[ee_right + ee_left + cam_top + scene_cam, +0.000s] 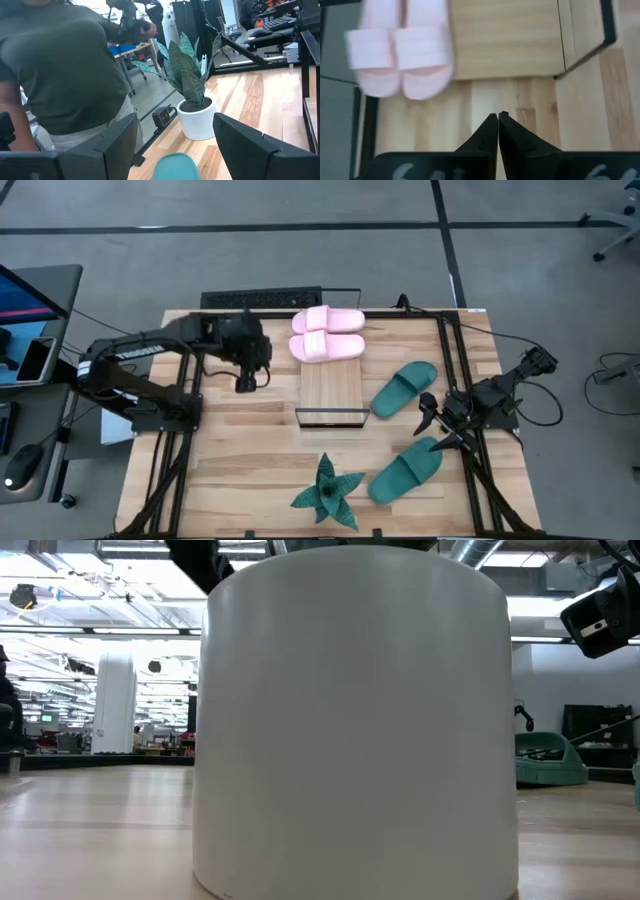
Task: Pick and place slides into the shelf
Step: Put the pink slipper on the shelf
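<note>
Right gripper [432, 423], its fingers spread apart and holding nothing, hung between the two teal green soft slides [404, 389] [405, 470], to the right of the long light-wood slatted shelf with its thin black frame [331, 392]. My left gripper [498, 119], fingers pressed together and empty, was moving left of that shelf. Two pale pink slides [327, 334] already lay at its far end. I feared a bad grasp: the soft strap could fold and slip out, or the arm could knock the spiky green plant in its white pot [326, 492] near the shelf's front end.
</note>
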